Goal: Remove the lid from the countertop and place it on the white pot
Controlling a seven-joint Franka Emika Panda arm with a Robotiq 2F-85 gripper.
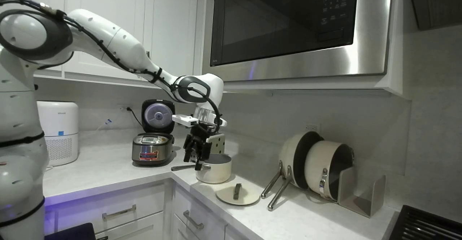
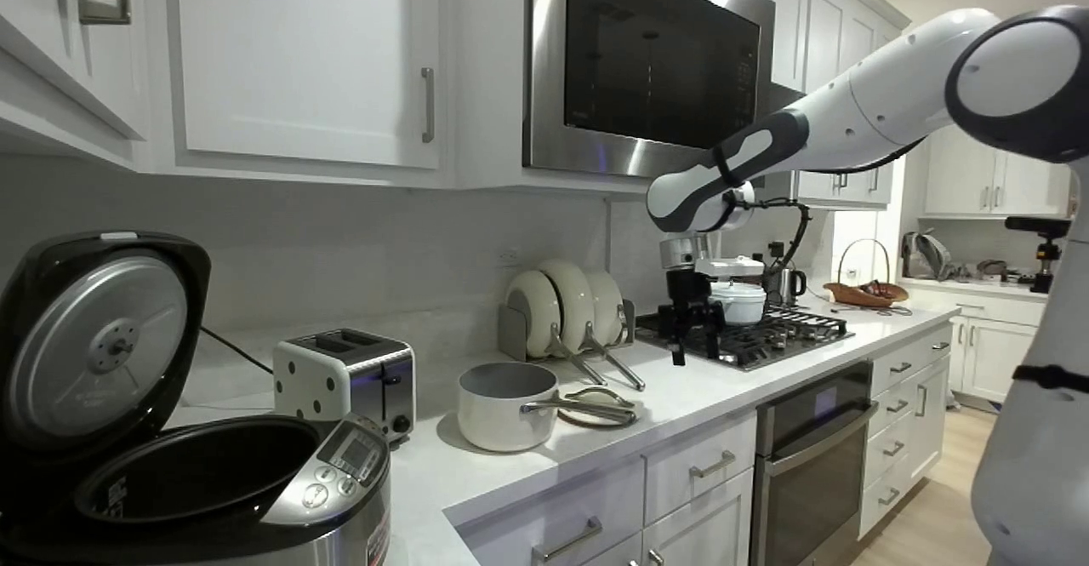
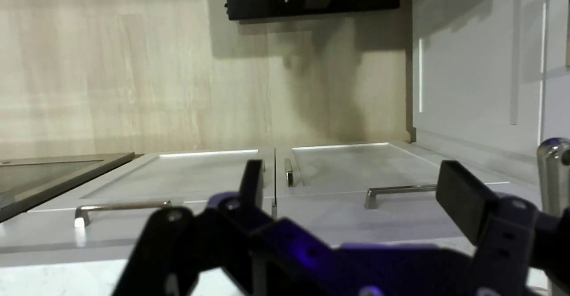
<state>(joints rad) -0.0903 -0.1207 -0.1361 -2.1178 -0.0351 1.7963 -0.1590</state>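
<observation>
The round cream lid (image 1: 227, 196) lies flat on the countertop with its metal handle up; in an exterior view the pot's handle partly covers the lid (image 2: 582, 419). The white pot (image 1: 214, 171) stands open beside it, and it also shows in an exterior view (image 2: 498, 417). My gripper (image 1: 195, 160) hangs above the counter, pointing down, apart from lid and pot; it also shows in an exterior view (image 2: 696, 349). In the wrist view the gripper (image 3: 352, 184) has its fingers wide apart with nothing between them. The lid cannot be made out there.
Pans (image 1: 326, 168) stand in a rack (image 1: 361, 193), handles pointing out. A microwave (image 1: 285, 27) overhangs the counter. A toaster (image 2: 344, 379) and an open rice cooker (image 2: 204, 489) stand near the pot. A stove (image 2: 783, 336) holds another pot (image 2: 740, 304). A metal handle end (image 3: 552, 167) shows at the wrist view's edge.
</observation>
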